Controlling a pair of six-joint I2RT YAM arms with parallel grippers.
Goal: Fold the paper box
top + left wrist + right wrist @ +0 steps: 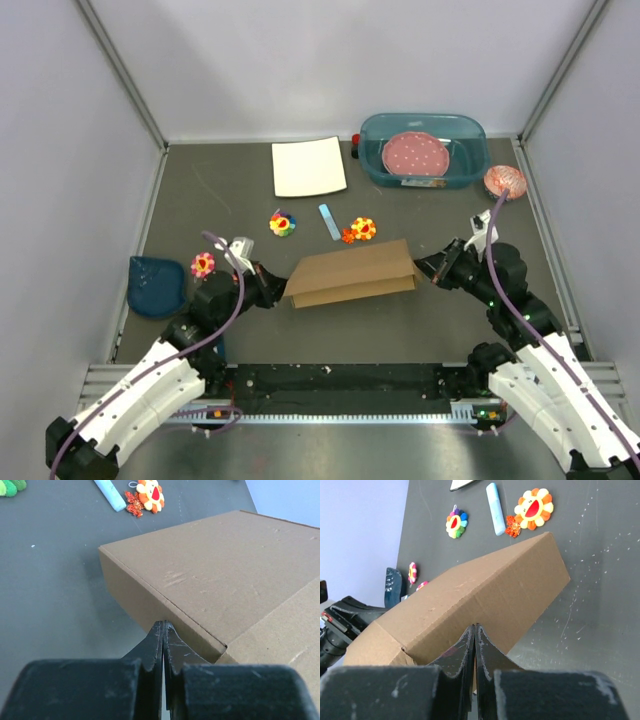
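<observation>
Paper box [352, 272] between tools [275, 288] [422, 266] (both closed).

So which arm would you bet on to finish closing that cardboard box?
Left, but only just, I'd guess. The left gripper and right gripper are both shut, one at each end of the paper box. The left's tip sits beside a corner seam where a flap edge shows.

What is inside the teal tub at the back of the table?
A pink plate with white dots sits inside the teal tub. Whatever lies beneath the plate is covered.
</observation>
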